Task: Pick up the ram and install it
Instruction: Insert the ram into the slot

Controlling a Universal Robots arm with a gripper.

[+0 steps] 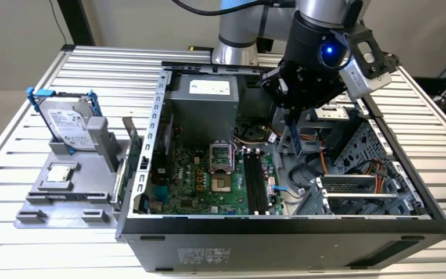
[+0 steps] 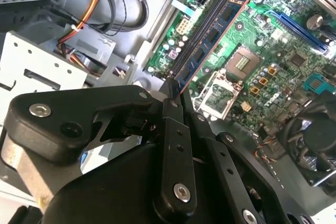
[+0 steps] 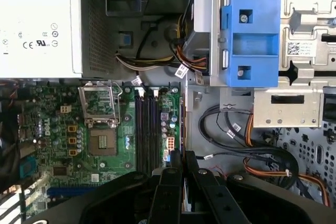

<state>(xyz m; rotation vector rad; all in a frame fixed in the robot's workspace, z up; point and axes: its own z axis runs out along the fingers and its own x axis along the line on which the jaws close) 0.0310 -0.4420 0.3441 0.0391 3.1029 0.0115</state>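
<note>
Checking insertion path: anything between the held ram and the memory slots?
Nothing visible. The gripper is shut on the ram above the board; the memory slots look empty and uncovered. The cables lie beside the board, not over the slots.

An open computer case [image 1: 285, 244] lies on a slatted metal table [image 1: 45, 256]. Inside it, a green motherboard [image 1: 200, 186] covers part of the floor, with an empty processor socket [image 1: 221, 165] near its middle and a grey power supply [image 1: 204, 102] beyond it. On the exterior view's left, just beside the case, a grey holder [image 1: 60, 203] carries a silver hard drive [image 1: 69, 125] standing upright in a blue bracket, and a small square silver chip [image 1: 58, 173] lying flat in front of it. In the first wrist view, a blue plastic bracket [image 3: 252, 40] sits on the metal drive cage, with orange and black cables [image 3: 273, 169] running below it.
</note>
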